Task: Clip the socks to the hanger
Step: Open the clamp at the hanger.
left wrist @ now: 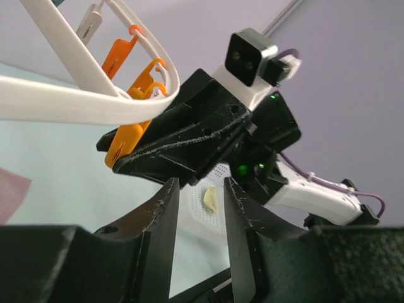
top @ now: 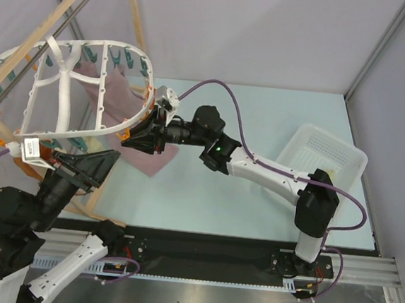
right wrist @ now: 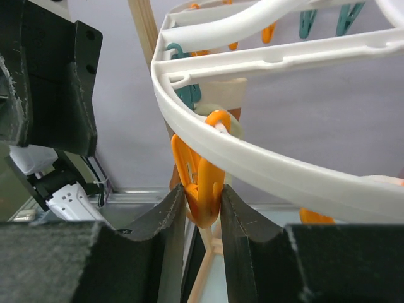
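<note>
Left fingers (left wrist: 158,233) slightly parted, empty, near left below hanger. Right fingers (right wrist: 169,233) clenched on orange plastic peg (right wrist: 201,167) hanging from rim of white plastic oval hanger frame (right wrist: 252,161), far left. Pale cream fabric sock (left wrist: 209,199) in white perforated basket (top: 316,147), right of surface.

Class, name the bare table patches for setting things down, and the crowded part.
Free: the back stretch between hanger and basket; the near strip before the right arm. Crowded: the left, where hanger, pink cloth, left gripper and right gripper meet.
</note>
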Robot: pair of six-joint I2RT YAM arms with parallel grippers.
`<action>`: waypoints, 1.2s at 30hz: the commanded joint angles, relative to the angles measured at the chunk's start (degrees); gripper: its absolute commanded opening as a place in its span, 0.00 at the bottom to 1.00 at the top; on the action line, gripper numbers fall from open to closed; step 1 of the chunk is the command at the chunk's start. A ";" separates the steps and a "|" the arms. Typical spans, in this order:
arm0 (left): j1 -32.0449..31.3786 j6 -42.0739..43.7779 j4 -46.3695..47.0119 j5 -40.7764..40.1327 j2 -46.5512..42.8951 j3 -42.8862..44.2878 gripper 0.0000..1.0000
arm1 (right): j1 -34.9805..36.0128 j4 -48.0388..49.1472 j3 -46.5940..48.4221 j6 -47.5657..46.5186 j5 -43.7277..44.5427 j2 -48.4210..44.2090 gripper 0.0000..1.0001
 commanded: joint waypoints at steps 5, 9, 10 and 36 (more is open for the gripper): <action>0.06 -3.68 -4.07 -6.35 4.11 3.21 0.40 | 9.22 -20.27 8.57 -11.60 25.24 -4.99 0.00; -0.03 -3.77 -5.92 -9.34 3.41 4.53 0.43 | 13.10 -25.92 11.04 -17.75 37.49 -5.26 0.00; -0.03 -3.77 -6.01 -9.87 3.14 4.62 0.45 | 13.63 -26.80 11.48 -18.29 38.38 -5.26 0.00; 0.06 -6.31 6.73 -2.67 9.64 4.89 0.55 | 19.43 -47.54 22.81 -19.18 53.68 -7.99 0.00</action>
